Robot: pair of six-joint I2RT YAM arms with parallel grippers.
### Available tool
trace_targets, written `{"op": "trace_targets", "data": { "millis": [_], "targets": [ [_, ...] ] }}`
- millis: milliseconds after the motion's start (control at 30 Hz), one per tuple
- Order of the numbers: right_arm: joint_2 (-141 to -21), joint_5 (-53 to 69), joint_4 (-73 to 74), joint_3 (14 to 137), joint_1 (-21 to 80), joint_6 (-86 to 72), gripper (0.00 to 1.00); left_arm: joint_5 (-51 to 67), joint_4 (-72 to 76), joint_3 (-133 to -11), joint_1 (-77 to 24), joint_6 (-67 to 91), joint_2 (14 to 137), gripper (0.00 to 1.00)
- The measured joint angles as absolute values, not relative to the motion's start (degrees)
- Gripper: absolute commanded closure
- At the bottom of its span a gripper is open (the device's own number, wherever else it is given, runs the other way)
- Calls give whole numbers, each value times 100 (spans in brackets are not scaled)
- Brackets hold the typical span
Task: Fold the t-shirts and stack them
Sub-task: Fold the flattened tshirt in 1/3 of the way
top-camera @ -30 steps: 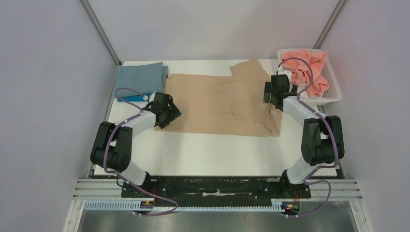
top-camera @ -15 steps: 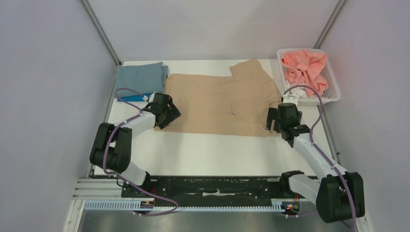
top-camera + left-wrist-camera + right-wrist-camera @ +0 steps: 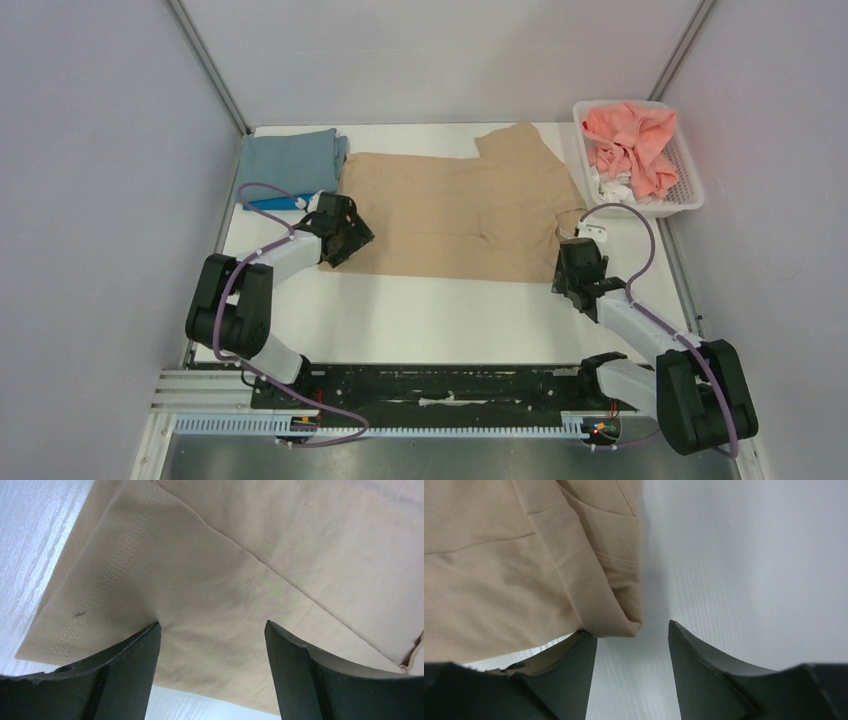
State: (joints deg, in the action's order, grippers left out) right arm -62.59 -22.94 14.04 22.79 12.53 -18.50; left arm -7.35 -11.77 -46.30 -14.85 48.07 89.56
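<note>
The tan t-shirt point(image 3: 455, 215) lies spread flat across the table's middle. My left gripper point(image 3: 338, 243) is open over its near left corner; the left wrist view shows tan cloth point(image 3: 225, 580) between the spread fingers point(image 3: 135, 665). My right gripper point(image 3: 572, 283) is open at the shirt's near right corner; the folded tan corner point(image 3: 614, 615) lies just ahead of the left finger point(image 3: 574, 670), with bare table between the fingers. A grey-blue t-shirt point(image 3: 290, 160) lies folded at the back left on a bright blue one point(image 3: 272, 203). A coral-pink t-shirt point(image 3: 630, 135) and a white one point(image 3: 612, 185) lie in the basket.
The white perforated basket point(image 3: 690, 185) stands at the back right corner. White table point(image 3: 440, 315) shows in front of the tan shirt. Grey walls close in the left, back and right sides.
My right arm has swung back from the shirt's far right side near the basket to its near right corner. The left arm has not moved.
</note>
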Motion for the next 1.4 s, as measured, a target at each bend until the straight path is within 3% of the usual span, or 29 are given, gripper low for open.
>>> {"op": "trace_targets", "data": {
  "millis": [300,367,533,667,833,1133,1400],
  "targets": [
    [-6801,-2456,410,2250,1264,-1841,52,-742,-1179,-4630,-1485,4807,8958,17],
    [-6877,-2491,281,2250,1267,-1859,59,-744,-1179,-4630,-1485,4807,8958,18],
    [-7017,-2703,246,2294,1282,-1927,90,-790,-1188,-4630,-1483,4807,8958,18],
    [-7048,-2794,482,2386,1194,-1809,100,-797,-1190,-4630,-1428,4810,8958,18],
    [-7295,-2379,969,2847,967,-862,100,-797,-1194,-4630,-1315,4810,8958,19],
    [-7915,-2231,1601,3986,937,2617,100,-760,-1192,-4630,-1249,4810,8973,20],
    [-6967,-1723,1483,3621,952,5461,100,-762,-1236,-4705,-1245,4807,9045,21]
  ]
}}
